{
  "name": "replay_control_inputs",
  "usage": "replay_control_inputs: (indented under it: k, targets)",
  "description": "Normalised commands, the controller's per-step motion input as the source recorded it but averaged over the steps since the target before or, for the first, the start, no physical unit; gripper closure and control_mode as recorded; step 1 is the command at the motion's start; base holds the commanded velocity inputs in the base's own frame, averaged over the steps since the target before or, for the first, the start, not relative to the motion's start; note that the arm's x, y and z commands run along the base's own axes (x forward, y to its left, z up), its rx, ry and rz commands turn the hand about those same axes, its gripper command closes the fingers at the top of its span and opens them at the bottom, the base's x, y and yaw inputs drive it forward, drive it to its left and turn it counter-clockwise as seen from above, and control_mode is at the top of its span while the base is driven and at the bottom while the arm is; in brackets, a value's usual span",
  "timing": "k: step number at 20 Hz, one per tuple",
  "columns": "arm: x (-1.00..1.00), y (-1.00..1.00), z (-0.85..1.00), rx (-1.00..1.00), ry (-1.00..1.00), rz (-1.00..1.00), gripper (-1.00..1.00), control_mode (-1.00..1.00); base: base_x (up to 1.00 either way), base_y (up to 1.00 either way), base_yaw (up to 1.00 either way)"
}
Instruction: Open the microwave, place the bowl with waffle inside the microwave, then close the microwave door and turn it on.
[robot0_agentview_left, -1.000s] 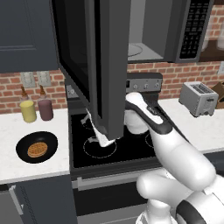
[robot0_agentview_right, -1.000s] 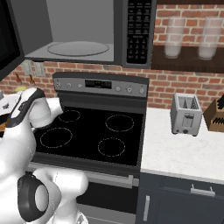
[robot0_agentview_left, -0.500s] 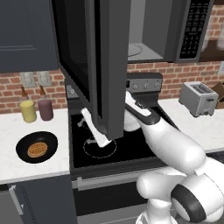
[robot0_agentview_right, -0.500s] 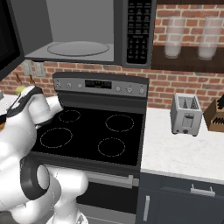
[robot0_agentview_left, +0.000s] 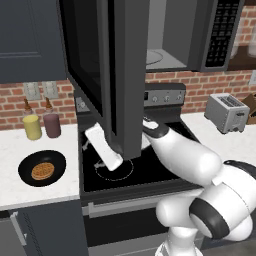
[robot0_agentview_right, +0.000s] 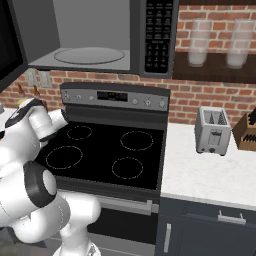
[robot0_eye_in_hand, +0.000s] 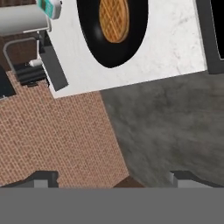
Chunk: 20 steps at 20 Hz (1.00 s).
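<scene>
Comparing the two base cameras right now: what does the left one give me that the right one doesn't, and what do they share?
Left base view: the bowl with the waffle on the counter left of the stove, two bottles behind it, and the open microwave door swung toward the camera.

Right base view: two glasses on a shelf, a knife block, and all four burners.

Both: the microwave cavity with its turntable, the button panel, the toaster, the stove.

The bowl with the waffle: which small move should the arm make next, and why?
Probably swing the open pincer left and down toward the bowl. The microwave door already stands open, and the bowl with its waffle sits unheld on the counter.
</scene>
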Motion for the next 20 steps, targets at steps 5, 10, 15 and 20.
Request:
replay_control_inputs:
  k: [5, 10, 15, 20]
  targets:
    - [0.19, 0.30, -0.17, -0.04, 0.04, 0.00, -1.00, -1.00, 0.00, 0.00, 0.00]
    - [0.32, 0.29, -0.43, -0.07, 0.05, 0.00, -1.00, -1.00, 0.00, 0.00, 0.00]
    - [0.27, 0.23, -0.31, -0.08, 0.02, 0.00, -1.00, -1.00, 0.00, 0.00, 0.00]
    - [0.33, 0.24, -0.23, -0.12, 0.00, 0.00, -1.00, -1.00, 0.00, 0.00, 0.00]
